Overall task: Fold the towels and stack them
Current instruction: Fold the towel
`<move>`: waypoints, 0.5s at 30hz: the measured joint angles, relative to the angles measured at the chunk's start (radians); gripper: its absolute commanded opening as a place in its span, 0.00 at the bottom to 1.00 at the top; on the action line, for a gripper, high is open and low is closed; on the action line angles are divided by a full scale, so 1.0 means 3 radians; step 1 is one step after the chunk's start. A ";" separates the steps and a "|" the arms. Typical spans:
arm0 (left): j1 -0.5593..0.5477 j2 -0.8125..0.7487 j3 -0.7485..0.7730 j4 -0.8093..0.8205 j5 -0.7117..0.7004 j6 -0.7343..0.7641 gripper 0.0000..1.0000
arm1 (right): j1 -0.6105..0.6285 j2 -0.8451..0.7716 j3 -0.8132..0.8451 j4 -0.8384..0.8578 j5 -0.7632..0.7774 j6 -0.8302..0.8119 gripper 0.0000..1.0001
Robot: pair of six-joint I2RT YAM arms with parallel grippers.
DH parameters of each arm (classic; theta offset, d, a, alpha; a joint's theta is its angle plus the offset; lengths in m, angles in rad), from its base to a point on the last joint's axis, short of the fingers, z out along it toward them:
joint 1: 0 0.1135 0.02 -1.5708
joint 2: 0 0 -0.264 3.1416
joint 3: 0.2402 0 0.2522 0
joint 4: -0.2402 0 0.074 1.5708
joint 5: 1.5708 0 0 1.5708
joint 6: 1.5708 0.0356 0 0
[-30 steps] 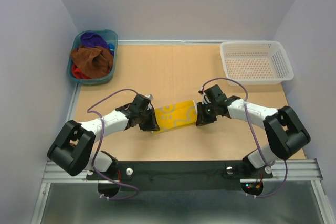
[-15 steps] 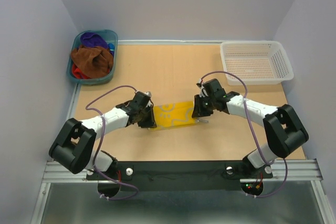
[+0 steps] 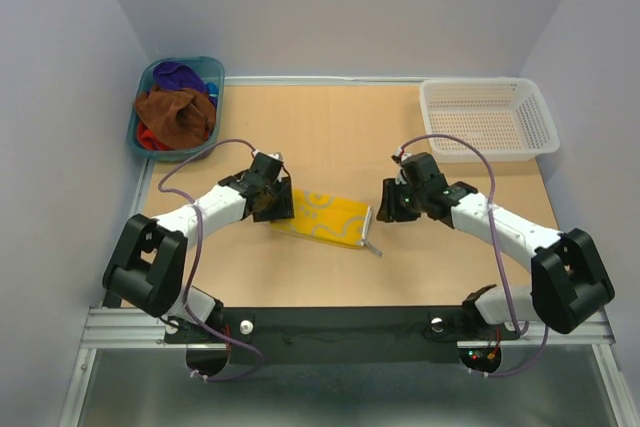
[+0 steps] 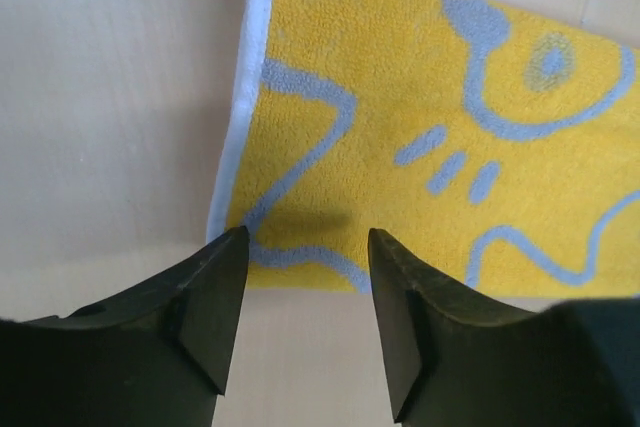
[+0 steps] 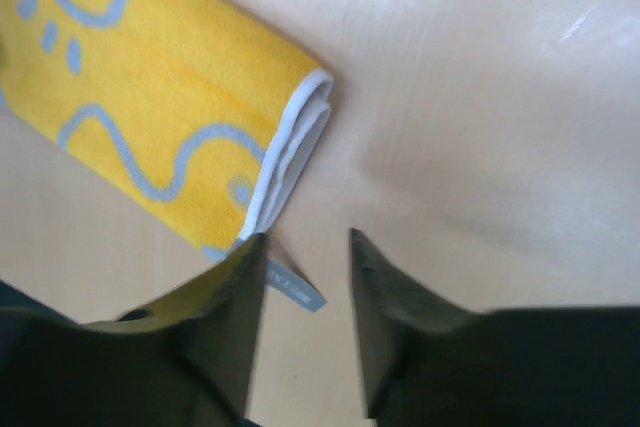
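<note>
A yellow towel (image 3: 322, 219) with pale blue pattern lies folded into a strip on the table between the arms. It fills the upper left wrist view (image 4: 430, 117) and shows at upper left of the right wrist view (image 5: 160, 117), its grey label (image 5: 295, 287) sticking out. My left gripper (image 3: 276, 203) is open and empty at the towel's left end (image 4: 305, 247). My right gripper (image 3: 392, 205) is open and empty just off the towel's right end (image 5: 305, 247). Brown (image 3: 178, 114), purple (image 3: 178, 74) and red (image 3: 148, 137) towels lie heaped in the teal tub (image 3: 215, 82).
A white mesh basket (image 3: 488, 119) stands at the back right, nothing in it. The teal tub is at the back left corner. The wooden table (image 3: 330, 127) runs to the walls at the back.
Both grippers have let go of the yellow towel and backed off its ends. The towel now lies flat and skewed, its right end nearer the front.
</note>
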 measured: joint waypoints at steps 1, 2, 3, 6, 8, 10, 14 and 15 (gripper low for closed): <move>-0.0017 -0.0024 0.0025 -0.0037 -0.0052 0.0004 0.71 | -0.0013 -0.0047 0.0031 -0.0036 0.0046 -0.0023 0.56; -0.0048 -0.0079 0.0065 -0.0094 -0.0121 0.0042 0.76 | -0.0046 -0.0102 0.0075 -0.0071 0.0184 -0.0034 0.69; -0.0093 -0.0136 0.0093 -0.0127 -0.0170 0.0074 0.80 | -0.0072 -0.0127 0.0100 -0.0092 0.0258 -0.0048 0.74; -0.0381 -0.0351 0.0225 -0.0212 -0.0352 0.0172 0.83 | -0.0193 -0.0188 0.0120 -0.0163 0.0497 -0.0057 0.94; -0.0675 -0.0444 0.0334 -0.0226 -0.0472 0.0245 0.83 | -0.0346 -0.0198 0.0117 -0.0257 0.0637 -0.0041 1.00; -0.1053 -0.0455 0.0454 -0.0219 -0.0609 0.0357 0.83 | -0.0483 -0.0200 0.0113 -0.0296 0.0676 -0.0005 1.00; -0.1764 -0.0221 0.0664 -0.0217 -0.0800 0.0692 0.81 | -0.0713 -0.0205 0.0092 -0.0366 0.0718 0.0053 1.00; -0.1888 -0.0099 0.0735 -0.0223 -0.0828 0.0754 0.78 | -0.0735 -0.0207 0.0092 -0.0379 0.0717 0.0069 1.00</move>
